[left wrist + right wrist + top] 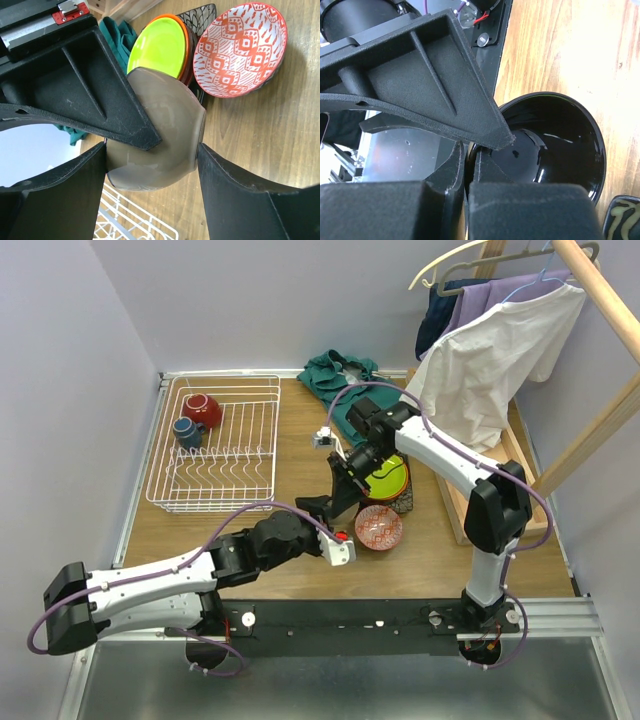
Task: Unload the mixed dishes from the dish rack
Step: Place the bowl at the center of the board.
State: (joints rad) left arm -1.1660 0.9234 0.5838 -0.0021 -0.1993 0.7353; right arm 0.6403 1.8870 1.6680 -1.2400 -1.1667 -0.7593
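Left wrist: beige bowl [165, 150] clamped in left pincer [152, 156] (tilted sideways)

Red cup [203, 410], blue mug [187, 432] in rack [226, 463]

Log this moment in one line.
left gripper: beige round bowl | right gripper: rim of the same bowl, glossy black inside | white wire rack: red cup, dark-blue mug

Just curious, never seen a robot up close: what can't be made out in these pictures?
Beige bowl: top view, hidden by the left gripper.
Same bowl: right wrist view, fingers cover the near rim.
Plates under the lime plate: left wrist view, only edges show.
Mug: top view, too small for detail.
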